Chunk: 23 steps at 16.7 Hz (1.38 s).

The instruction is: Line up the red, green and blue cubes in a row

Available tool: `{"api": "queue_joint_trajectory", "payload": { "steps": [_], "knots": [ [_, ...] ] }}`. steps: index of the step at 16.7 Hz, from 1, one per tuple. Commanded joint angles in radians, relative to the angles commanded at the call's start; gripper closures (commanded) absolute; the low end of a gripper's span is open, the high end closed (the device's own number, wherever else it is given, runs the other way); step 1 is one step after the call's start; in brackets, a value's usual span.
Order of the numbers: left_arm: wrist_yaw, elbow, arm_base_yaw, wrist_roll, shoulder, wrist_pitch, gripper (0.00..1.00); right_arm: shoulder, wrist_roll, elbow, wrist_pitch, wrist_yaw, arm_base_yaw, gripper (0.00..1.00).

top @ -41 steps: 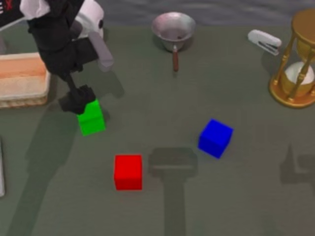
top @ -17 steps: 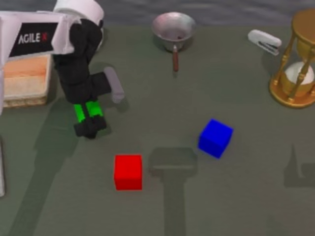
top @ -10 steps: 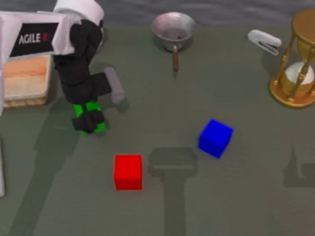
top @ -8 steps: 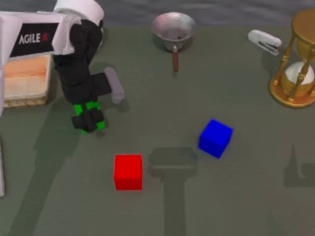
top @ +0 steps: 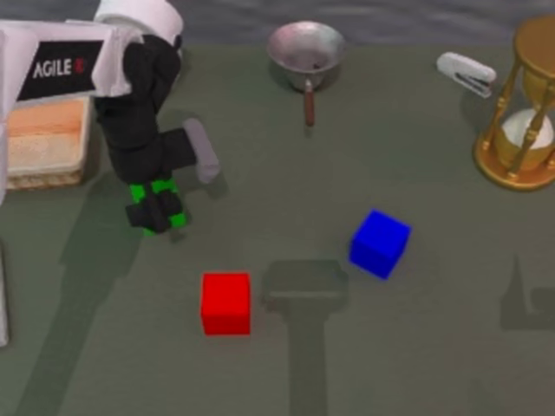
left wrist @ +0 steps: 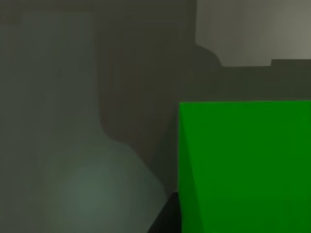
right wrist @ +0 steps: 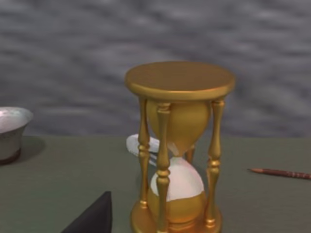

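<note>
not lifted yet, left jaws (top: 156,211) grip green cube (top: 178,220)

- You see three plain matt cubes: green cube (top: 154,215), red cube (top: 226,302), blue cube (top: 380,243)
- Your table (top: 416,347) looks a dull, smooth grey-green
- The bowl (top: 305,50) reads as brushed metal
- The hourglass (right wrist: 179,148) shines like polished brass

Left side of table: tray (top: 35,143) at the edge, left gripper (top: 156,211) just right of it, closed around a cube (top: 177,219). A second cube (top: 226,302) lies nearer the front, right of the gripper. A third cube (top: 380,243) sits right of centre. At the back: pan (top: 305,52) in the middle, stapler (top: 466,74) and hourglass (top: 524,108) far right.
</note>
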Motion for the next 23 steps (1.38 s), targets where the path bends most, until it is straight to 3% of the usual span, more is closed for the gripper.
{"api": "queue_joint_trajectory", "payload": {
  "steps": [6,13,19,23],
  "knots": [
    [0.0,0.002,0.001,0.002,-0.003,-0.004,1.0,0.0,0.0,0.0,0.0,0.0,0.0,0.0],
    [-0.001,0.127,0.018,0.0,-0.076,-0.208,1.0,0.0,0.0,0.0,0.0,0.0,0.0,0.0],
    [-0.001,0.138,0.012,0.001,-0.084,-0.223,1.0,0.0,0.0,0.0,0.0,0.0,0.0,0.0],
    [0.0,0.112,-0.096,-0.026,-0.112,-0.224,1.0,0.0,0.0,0.0,0.0,0.0,0.0,0.0]
  ]
}}
